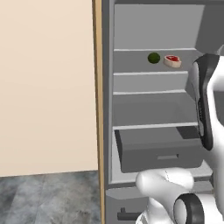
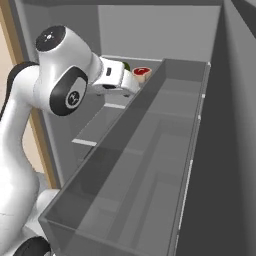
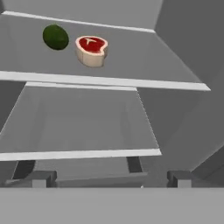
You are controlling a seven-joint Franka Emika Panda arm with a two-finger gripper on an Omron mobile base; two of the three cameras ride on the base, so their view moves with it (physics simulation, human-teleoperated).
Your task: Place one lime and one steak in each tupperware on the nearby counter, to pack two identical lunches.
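Lime (image 1: 153, 57), round and dark green, sits just left of the steak (image 1: 172, 61), a pale-rimmed slab with a red centre, on a smooth grey fridge shelf (image 1: 131, 65) in the left base view. From the right base view, the steak (image 2: 141, 73) peeks past the white arm. Hand view: gripper (image 3: 111, 178) fingers spread wide, holding nothing, well below lime (image 3: 55, 36) and steak (image 3: 92, 50).

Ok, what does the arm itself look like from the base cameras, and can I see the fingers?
The arm is glossy white with rounded links and dark grey to black joints; one round dark cap shows a small white mark. A black band runs down the link in the left base view. The gripper shows as two small grey, blocky finger tips. No cables are visible.
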